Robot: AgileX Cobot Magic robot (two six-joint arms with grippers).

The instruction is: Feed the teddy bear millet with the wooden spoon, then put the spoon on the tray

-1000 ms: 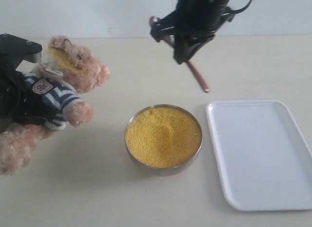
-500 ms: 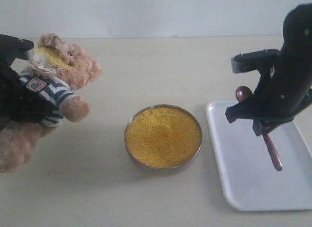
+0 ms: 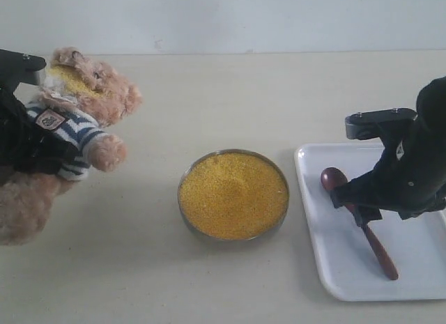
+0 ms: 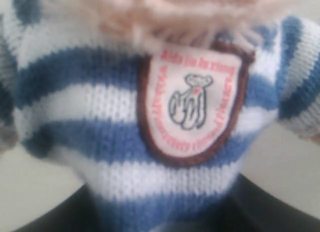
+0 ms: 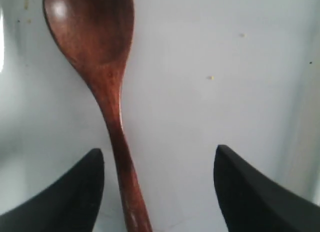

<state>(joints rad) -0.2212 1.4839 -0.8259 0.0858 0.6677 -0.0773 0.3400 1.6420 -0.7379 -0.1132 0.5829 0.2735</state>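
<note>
The right arm [image 3: 418, 164] is seen as a bulky, rounded body, finished in matt black. A flat grey bar [image 3: 380, 120] with darker ends is set on its far side. The fingers [image 5: 65, 194] of the right gripper [image 5: 157, 154] are shown as smooth black wedges with rounded tips. The left arm [image 3: 17, 136] is likewise black and is topped by a block [image 3: 17, 61] with a black face.
</note>
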